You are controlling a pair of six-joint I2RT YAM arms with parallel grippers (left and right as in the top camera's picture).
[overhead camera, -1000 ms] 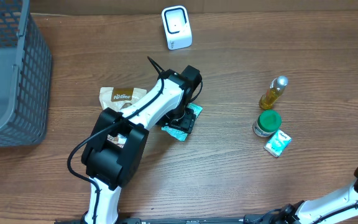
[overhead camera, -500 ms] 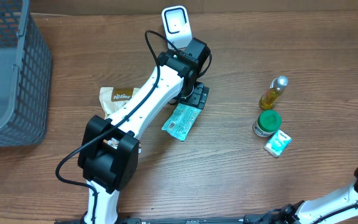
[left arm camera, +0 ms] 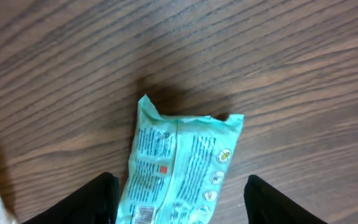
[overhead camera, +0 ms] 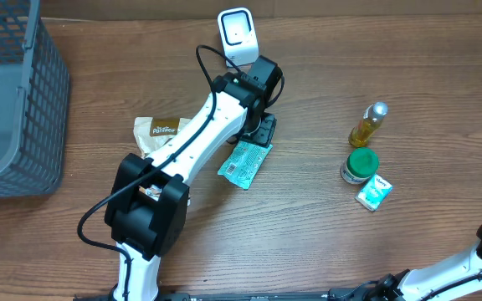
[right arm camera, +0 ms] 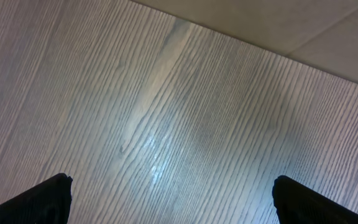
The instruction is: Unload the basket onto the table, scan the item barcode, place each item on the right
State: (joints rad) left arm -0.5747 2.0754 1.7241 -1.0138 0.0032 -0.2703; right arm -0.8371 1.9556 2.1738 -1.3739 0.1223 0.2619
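On the brown wood-grain table (overhead camera: 325, 242), just in front of the white box-shaped barcode scanner (overhead camera: 238, 36) and a little to its right, the mint-green flat foil sachet (overhead camera: 245, 161) lies flat with its printed back facing up. The left gripper (overhead camera: 264, 132) hangs over the sachet's far end with its fingers part open and nothing between them; in the left wrist view the sachet lies on the wood between the two dark fingertips, touching neither as far as can be told. The right gripper (right arm camera: 173, 194) is wide open and also empty, over bare wood well away from the sachet. The sachet looks light, thin and pliable, so it will probably sag or fold if pinched at one corner, and its glossy film is likely to slip. Lying flush on the table, it gives little edge to catch. The better hold is probably across the narrow width near the crimped end seam, which leaves the printed panel uncovered for the scanner. Its upper end is crinkled and slightly raised, with one corner peaked. The back carries dense fine print in columns, a small red square and a row of round symbols along one long edge. The pale patch at its lower end is the barcode.
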